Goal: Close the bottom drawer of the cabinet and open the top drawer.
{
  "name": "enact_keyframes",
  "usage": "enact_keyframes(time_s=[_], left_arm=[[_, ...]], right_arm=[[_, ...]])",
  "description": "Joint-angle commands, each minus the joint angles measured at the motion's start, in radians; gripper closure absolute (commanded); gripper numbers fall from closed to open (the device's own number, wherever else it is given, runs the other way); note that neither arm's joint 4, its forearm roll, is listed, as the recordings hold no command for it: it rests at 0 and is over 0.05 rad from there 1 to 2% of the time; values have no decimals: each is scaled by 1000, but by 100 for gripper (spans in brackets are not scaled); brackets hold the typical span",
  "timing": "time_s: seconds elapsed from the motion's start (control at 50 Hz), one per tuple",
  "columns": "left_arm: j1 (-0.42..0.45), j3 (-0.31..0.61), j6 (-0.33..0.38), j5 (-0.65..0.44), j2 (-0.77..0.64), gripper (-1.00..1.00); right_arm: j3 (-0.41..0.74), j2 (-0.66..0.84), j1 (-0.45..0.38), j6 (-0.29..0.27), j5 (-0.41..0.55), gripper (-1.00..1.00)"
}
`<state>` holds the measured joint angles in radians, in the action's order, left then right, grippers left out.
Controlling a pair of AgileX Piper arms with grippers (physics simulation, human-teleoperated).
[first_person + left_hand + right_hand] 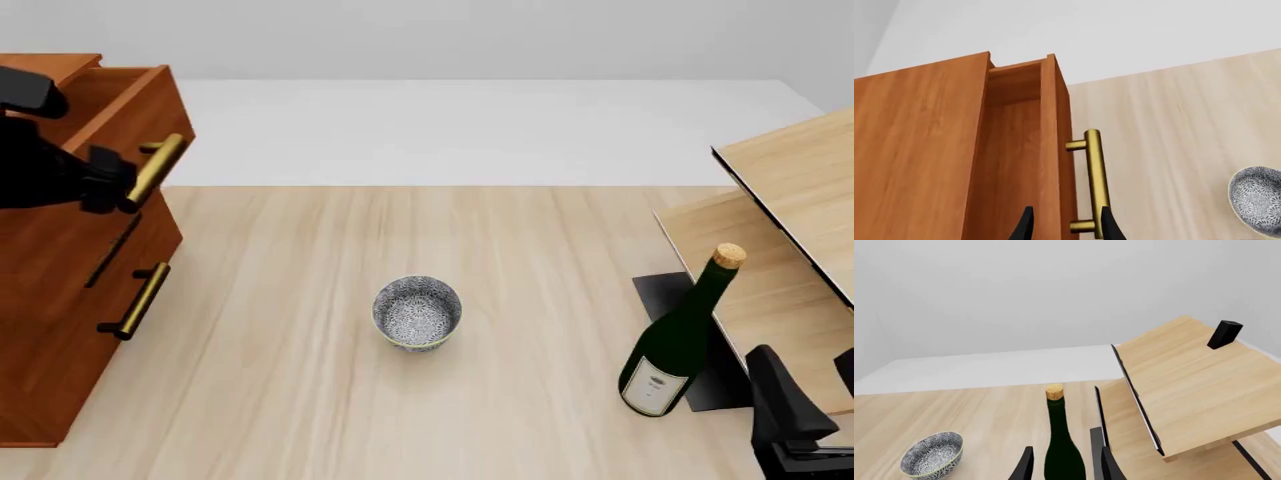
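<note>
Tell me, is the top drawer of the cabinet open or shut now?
Open. The top drawer juts forward of the cabinet, and the left wrist view shows its hollow inside behind the brass handle.

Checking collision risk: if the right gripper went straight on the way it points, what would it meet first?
Probably the wine bottle, standing between the right gripper fingertips' line of travel; depth is unclear.

The reddish-brown cabinet (60, 330) stands at the table's left edge. Its top drawer (127, 115) is pulled partly out, brass bar handle forward. The bottom drawer (80, 360) looks pushed in flush, though the angle makes that uncertain.
</note>
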<state>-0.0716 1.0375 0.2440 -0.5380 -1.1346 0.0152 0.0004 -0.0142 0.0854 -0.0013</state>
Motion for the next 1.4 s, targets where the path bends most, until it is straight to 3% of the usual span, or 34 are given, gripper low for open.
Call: enact_keyframes(time_s=[0.02,1.4], left_arm=[[40,3,-23,2,-14,-100],[205,54,-110,-2,-52,-100]], right_arm=[[0,0,2,2,0,-100],[2,0,8,11,0,-100]])
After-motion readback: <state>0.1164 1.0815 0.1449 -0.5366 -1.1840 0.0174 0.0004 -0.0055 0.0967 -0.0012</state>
